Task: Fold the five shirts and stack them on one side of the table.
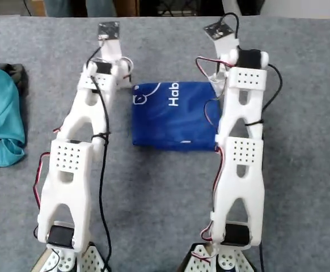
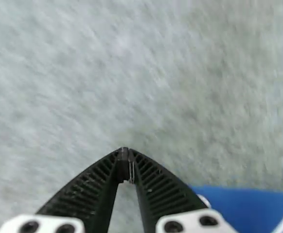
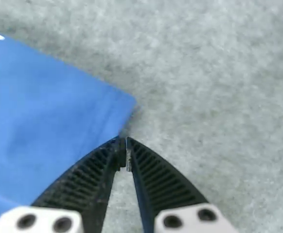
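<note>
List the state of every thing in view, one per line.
Blue shirt with white print: folded into a rectangle, lying flat.
Teal shirt: crumpled, unfolded.
Dark garment beneath it: crumpled.
Left gripper: shut, empty.
Right gripper: shut, at the blue shirt's corner.

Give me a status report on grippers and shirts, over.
Left gripper shut over table. Right gripper shut at corner of blue shirt. Shirt folded, mid-table. Teal shirt heaped at table edge, nothing blocking.

Both pinched closed: left end effector (image 2: 125, 153) and right end effector (image 3: 122, 145).
</note>
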